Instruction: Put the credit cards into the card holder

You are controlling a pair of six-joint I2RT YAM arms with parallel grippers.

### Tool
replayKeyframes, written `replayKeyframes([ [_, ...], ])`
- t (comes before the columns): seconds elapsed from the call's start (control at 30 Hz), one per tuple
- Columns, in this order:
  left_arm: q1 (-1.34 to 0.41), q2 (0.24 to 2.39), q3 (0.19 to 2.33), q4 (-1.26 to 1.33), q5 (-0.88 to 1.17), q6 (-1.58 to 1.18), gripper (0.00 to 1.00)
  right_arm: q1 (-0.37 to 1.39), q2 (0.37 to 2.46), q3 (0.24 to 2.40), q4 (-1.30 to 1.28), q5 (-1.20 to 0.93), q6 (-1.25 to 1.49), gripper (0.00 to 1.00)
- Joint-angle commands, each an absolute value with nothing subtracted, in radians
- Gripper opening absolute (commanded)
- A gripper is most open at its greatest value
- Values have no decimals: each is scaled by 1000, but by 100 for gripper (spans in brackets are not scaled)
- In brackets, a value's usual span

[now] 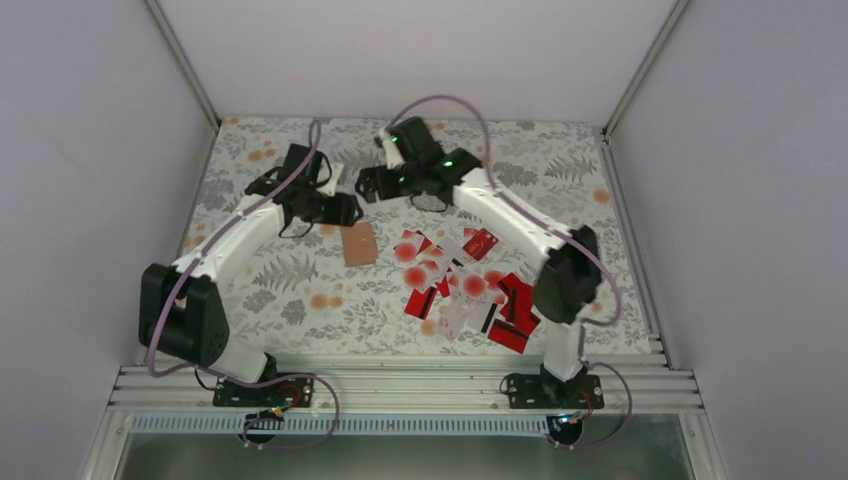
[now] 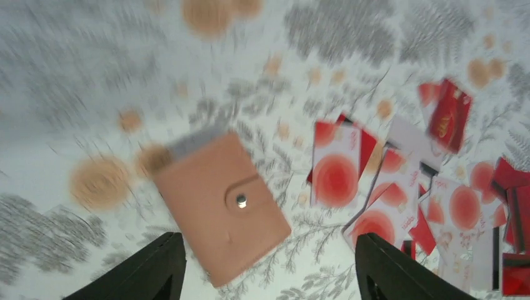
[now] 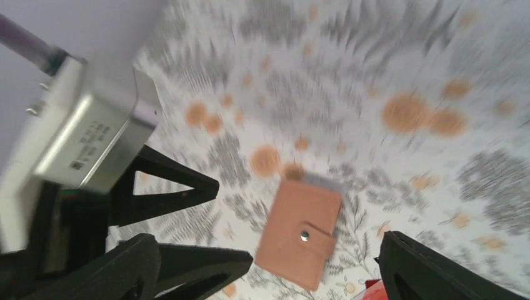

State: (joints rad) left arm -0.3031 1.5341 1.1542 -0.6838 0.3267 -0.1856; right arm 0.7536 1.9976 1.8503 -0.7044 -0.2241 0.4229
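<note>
— Card holder: where is it being seen?
— It is being borne flat on the bench, snapped shut, just left of the scattered credit cards.
— And the pincers?
— Left pincer and right pincer are being held released, empty, nearby.

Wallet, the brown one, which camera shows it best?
The left wrist camera. There the wallet looks big, and you can see its shiny snap. The right wrist camera shows the wallet smaller and blurrier. In the top camera the wallet is only a tiny tan square.
</note>
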Motion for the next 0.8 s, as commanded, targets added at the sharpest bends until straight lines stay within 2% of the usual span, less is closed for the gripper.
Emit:
replayKeyframes([
  [0.0,-296,1400,1251,-697,164,-181,81,743,1787,1783,-638,-24,332,93],
  [0.03,-293,1380,1272,-706,135,-180,89,737,1742,1743,-632,22,323,96],
  [0.1,-278,1341,1323,-731,95,-181,96,725,1642,1676,-612,121,302,99],
  [0.27,-268,1247,1409,-749,-76,-188,100,689,1449,1542,-584,341,235,99],
  [0.37,-265,1182,1376,-713,-214,-180,100,644,1355,1454,-557,436,186,99],
  [0.57,-264,906,992,-337,-378,-18,100,510,1165,1162,-381,530,110,99],
  [0.77,-256,741,609,-46,-400,121,100,411,1100,902,-267,557,156,99],
])
